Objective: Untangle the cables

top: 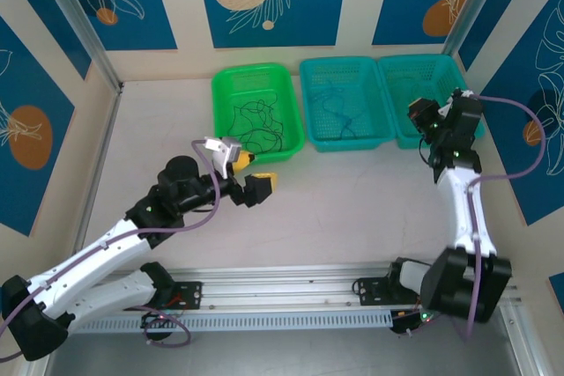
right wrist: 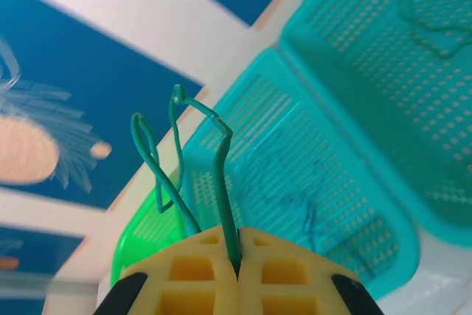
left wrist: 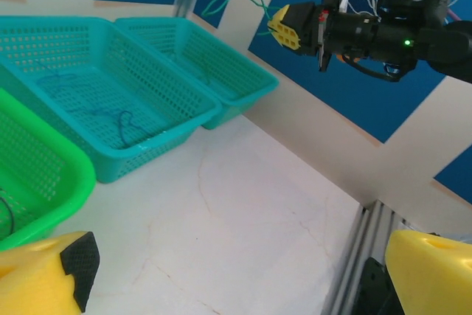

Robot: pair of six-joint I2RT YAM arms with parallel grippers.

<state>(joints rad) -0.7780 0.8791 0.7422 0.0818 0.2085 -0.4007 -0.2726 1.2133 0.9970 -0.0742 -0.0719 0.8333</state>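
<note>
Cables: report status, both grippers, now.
Left gripper open, empty. Right gripper shut on green cable, up by teal baskets. Black cables in green basket. Nothing in the way.

The left arm (top: 97, 253) and the right arm (top: 458, 209) are built alike: smooth white shell links joined by black cylindrical joint housings. A thick purple cable (top: 502, 101) loops loosely along each. The jaws are chunky yellow blocks faced with black pads (left wrist: 77, 260), and the right arm's are moulded with square recesses. A small green light (left wrist: 405, 42) glows on its black wrist housing.
</note>
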